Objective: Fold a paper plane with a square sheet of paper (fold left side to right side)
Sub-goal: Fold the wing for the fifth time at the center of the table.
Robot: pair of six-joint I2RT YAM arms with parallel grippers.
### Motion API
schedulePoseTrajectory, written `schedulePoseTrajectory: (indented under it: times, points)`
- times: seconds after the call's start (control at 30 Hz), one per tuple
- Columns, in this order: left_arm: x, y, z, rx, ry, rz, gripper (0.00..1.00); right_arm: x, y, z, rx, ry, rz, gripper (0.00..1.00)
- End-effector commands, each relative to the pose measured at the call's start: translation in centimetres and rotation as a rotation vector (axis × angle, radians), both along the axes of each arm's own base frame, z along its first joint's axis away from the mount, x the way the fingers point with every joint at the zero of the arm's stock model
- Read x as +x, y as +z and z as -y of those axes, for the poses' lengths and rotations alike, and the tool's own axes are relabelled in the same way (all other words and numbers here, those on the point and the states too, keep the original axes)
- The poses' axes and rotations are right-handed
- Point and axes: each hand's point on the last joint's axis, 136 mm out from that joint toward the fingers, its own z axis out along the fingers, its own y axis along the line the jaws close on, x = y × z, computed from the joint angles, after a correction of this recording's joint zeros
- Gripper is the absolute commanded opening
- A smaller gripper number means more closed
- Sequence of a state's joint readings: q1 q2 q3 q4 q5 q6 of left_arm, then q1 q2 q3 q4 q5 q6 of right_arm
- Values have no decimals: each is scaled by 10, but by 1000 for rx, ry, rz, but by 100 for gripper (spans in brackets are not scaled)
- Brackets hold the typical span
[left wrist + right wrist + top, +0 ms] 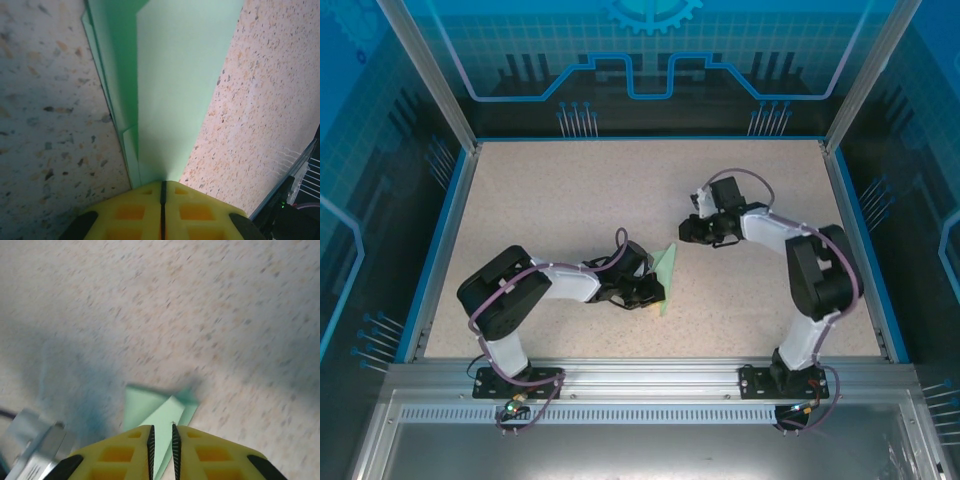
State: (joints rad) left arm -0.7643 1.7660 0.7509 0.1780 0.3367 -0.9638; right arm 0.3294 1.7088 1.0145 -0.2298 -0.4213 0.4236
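Paper plane [175,80], one, clamped in left pincer [162,185]

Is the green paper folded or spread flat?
Folded: the paper plane shows layered flaps and stepped edges, narrowing into the shut left end effector.

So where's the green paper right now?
The green paper lies centrally in the top view, pinched by the left gripper, its far tip near the right gripper.
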Motion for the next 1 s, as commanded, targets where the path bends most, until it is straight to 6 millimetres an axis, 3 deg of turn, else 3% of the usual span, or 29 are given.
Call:
schedulePoseTrajectory:
  times: [0.0, 0.13, 0.27, 0.73, 0.97]
  points:
    - [-37, -41, -38, 192, 10, -151, 9, -40, -7, -19, 79, 45, -77, 19]
    - [-37, -40, -38, 192, 11, -149, 9, -80, -25, -34, 126, 79, -172, 18]
    - [-37, -41, -39, 195, 13, -151, 9, -98, -35, -45, 134, 100, -207, 16]
    - [-38, -41, -39, 199, 13, -153, 9, -99, -49, -55, 114, 118, -240, 14]
    - [-38, -42, -39, 200, 10, -154, 9, -95, -65, -45, 18, 106, -241, 14]
